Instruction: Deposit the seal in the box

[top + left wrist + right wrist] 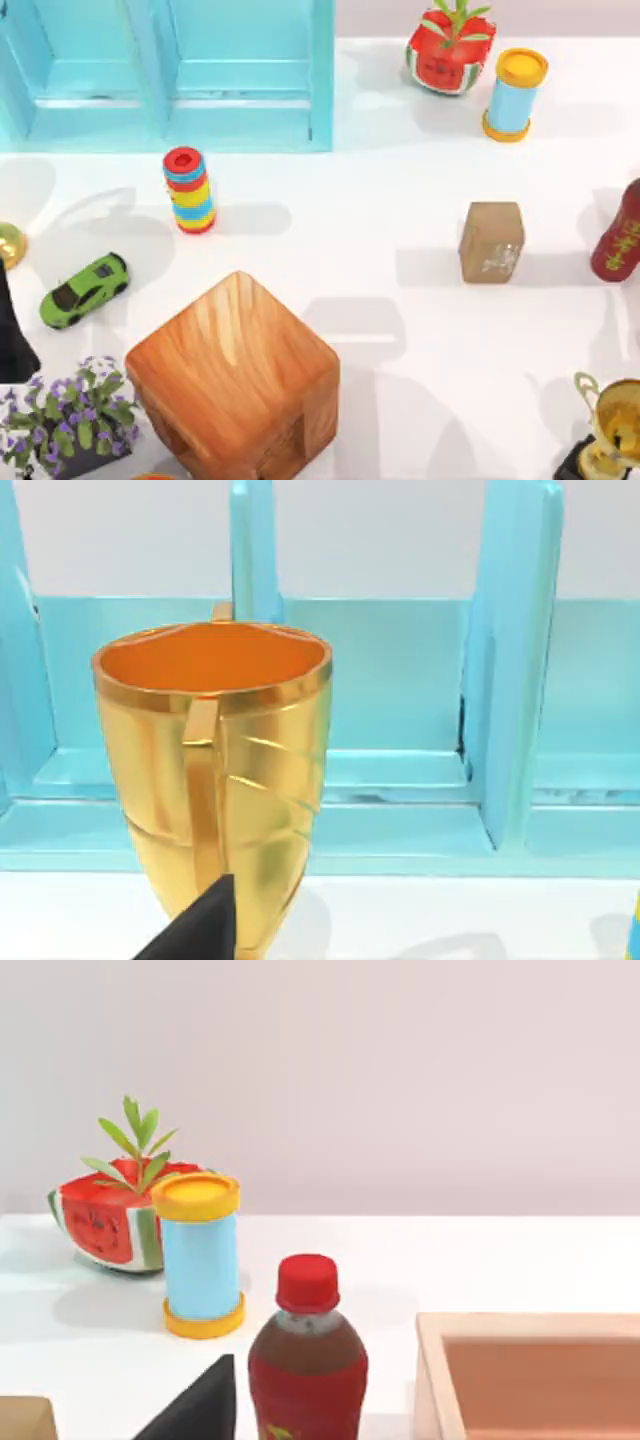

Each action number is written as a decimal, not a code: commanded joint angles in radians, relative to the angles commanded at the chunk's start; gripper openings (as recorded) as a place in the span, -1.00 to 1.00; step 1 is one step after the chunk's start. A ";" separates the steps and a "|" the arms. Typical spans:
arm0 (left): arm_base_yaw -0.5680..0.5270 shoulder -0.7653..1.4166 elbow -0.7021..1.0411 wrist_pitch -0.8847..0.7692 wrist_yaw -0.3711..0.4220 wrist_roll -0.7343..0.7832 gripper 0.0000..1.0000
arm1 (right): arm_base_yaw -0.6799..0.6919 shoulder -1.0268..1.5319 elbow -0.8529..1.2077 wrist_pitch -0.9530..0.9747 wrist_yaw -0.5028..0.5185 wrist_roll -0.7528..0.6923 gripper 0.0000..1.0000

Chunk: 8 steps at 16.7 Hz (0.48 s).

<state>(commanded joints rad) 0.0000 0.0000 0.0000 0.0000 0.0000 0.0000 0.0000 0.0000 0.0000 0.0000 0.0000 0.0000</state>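
Finds the seal [491, 241] upright on the table's right half, near the red bottle [622, 235] but apart from it, not in the box [530, 1332]. Places the left gripper [200, 925] close to a gold cup [215, 770], the right gripper [200, 1405] near the bottle. Cannot tell either claw's state.

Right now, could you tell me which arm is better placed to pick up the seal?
Probably the right. The seal stands on the table's right half, near the red bottle that the right wrist view shows close up. The left wrist view faces a gold cup at the far left.
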 joint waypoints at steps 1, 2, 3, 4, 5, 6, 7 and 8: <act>0.000 0.000 0.000 0.000 0.000 0.000 1.00 | 0.000 0.000 0.000 0.000 0.000 0.000 1.00; 0.000 0.000 0.000 0.000 0.000 0.000 1.00 | 0.000 0.000 0.000 0.000 0.000 0.000 1.00; 0.000 0.000 0.000 0.000 0.000 0.000 1.00 | 0.002 0.010 0.010 -0.008 0.000 0.002 1.00; 0.000 0.000 0.000 0.000 0.000 0.000 1.00 | 0.007 0.031 0.030 -0.026 0.000 0.008 1.00; 0.000 0.000 0.000 0.000 0.000 0.000 1.00 | 0.014 0.062 0.061 -0.052 0.000 0.015 1.00; 0.000 0.000 0.000 0.000 0.000 0.000 1.00 | 0.023 0.104 0.103 -0.085 0.000 0.025 1.00; 0.000 0.000 0.000 0.000 0.000 0.000 1.00 | 0.034 0.157 0.155 -0.125 0.000 0.036 1.00; 0.000 0.000 0.000 0.000 0.000 0.000 1.00 | 0.047 0.220 0.216 -0.171 0.000 0.049 1.00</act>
<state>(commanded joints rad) 0.0000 0.0000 0.0000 0.0000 0.0000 0.0000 0.0470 0.2198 0.2164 -0.1707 -0.0003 0.0493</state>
